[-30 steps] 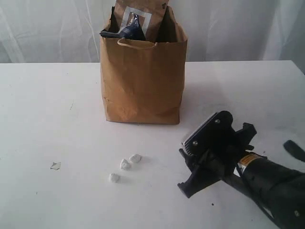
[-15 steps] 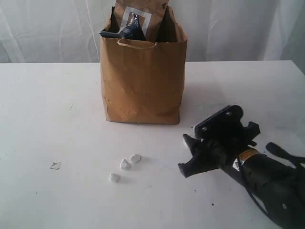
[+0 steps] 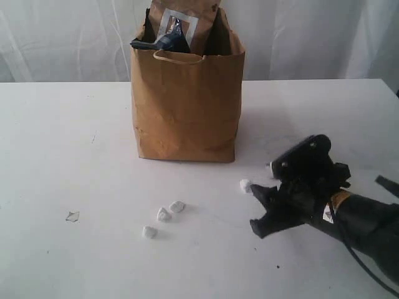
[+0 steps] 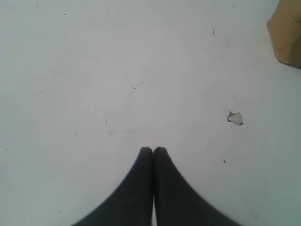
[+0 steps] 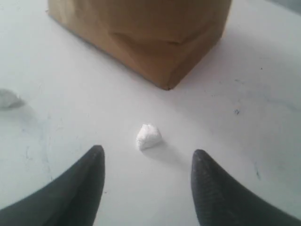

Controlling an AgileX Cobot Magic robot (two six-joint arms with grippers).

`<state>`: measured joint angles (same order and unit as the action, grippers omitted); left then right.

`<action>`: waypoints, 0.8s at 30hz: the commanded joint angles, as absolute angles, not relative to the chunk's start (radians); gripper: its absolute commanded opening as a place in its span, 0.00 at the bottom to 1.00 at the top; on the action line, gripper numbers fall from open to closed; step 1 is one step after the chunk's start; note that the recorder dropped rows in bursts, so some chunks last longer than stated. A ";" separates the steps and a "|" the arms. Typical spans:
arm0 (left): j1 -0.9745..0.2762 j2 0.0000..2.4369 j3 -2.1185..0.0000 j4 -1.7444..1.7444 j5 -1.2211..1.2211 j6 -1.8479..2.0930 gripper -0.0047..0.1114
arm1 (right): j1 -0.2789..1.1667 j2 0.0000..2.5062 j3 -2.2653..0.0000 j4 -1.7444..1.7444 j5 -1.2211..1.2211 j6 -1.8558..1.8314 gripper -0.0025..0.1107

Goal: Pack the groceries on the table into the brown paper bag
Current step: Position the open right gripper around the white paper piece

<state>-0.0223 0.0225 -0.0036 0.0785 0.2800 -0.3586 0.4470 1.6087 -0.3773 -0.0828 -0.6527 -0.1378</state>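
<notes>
I see a tan-brown paper bag [image 3: 187, 106], a white bench [image 3: 62, 143] flecked with dark specks, chalk-white lumps [image 3: 163, 214], a brown pouch [image 3: 202, 25] with a grey-white square, and black fingers [image 5: 70, 193].

Black arm [image 3: 368, 227], yellow label [image 3: 338, 200] (small), tapered black right pincer [image 5: 146, 155]

My right tool [image 5: 148, 153] is showing matt black plastic, finely grained. The desk [image 3: 62, 143] is looking smooth, matt white. The brown paper bag [image 3: 187, 106] is showing creased, dull paper; the long dark packet [image 3: 163, 42] is gleaming glossy.
</notes>
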 commanded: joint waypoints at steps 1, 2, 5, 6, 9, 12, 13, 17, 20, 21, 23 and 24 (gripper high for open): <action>-0.018 0.019 0.000 0.086 0.279 -0.360 0.04 | 0.439 1.631 -0.338 -0.196 -0.780 -0.284 0.48; -0.018 0.019 0.000 0.086 0.279 -0.360 0.04 | 0.439 1.638 -0.340 -0.218 -0.787 -0.284 0.48; -0.018 0.019 0.000 0.086 0.279 -0.360 0.04 | 0.439 1.640 -0.357 -0.218 -0.784 -0.250 0.48; -0.018 0.019 0.000 0.086 0.279 -0.360 0.04 | 0.439 1.647 -0.382 -0.218 -0.775 -0.157 0.48; -0.018 0.019 0.000 0.086 0.279 -0.360 0.04 | 0.439 1.702 -0.499 -0.218 -0.524 0.058 0.43; -0.018 0.019 0.000 0.086 0.279 -0.360 0.04 | 0.442 1.735 -0.658 -0.228 -0.151 0.168 0.42; -0.018 0.019 0.000 0.086 0.279 -0.360 0.04 | 0.442 1.735 -0.671 -0.228 -0.123 0.168 0.42; -0.018 0.019 0.000 0.086 0.279 -0.360 0.04 | 0.439 1.742 -0.678 -0.228 -0.232 0.168 0.41; -0.018 0.019 0.000 0.086 0.279 -0.360 0.04 | 0.439 1.765 -0.685 -0.231 -0.271 0.157 0.36; -0.018 0.019 0.000 0.086 0.279 -0.360 0.04 | 0.439 1.778 -0.691 -0.236 -0.264 0.157 0.35; -0.018 0.019 0.000 0.086 0.279 -0.360 0.04 | 0.439 1.801 -0.709 -0.245 -0.247 0.157 0.33; -0.018 0.019 0.000 0.086 0.279 -0.360 0.04 | 0.439 1.808 -0.713 -0.245 -0.242 0.157 0.33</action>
<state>-0.0223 0.0225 -0.0036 0.0785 0.2800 -0.3586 0.4470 1.7861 -0.6958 -0.2288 -0.2462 0.1572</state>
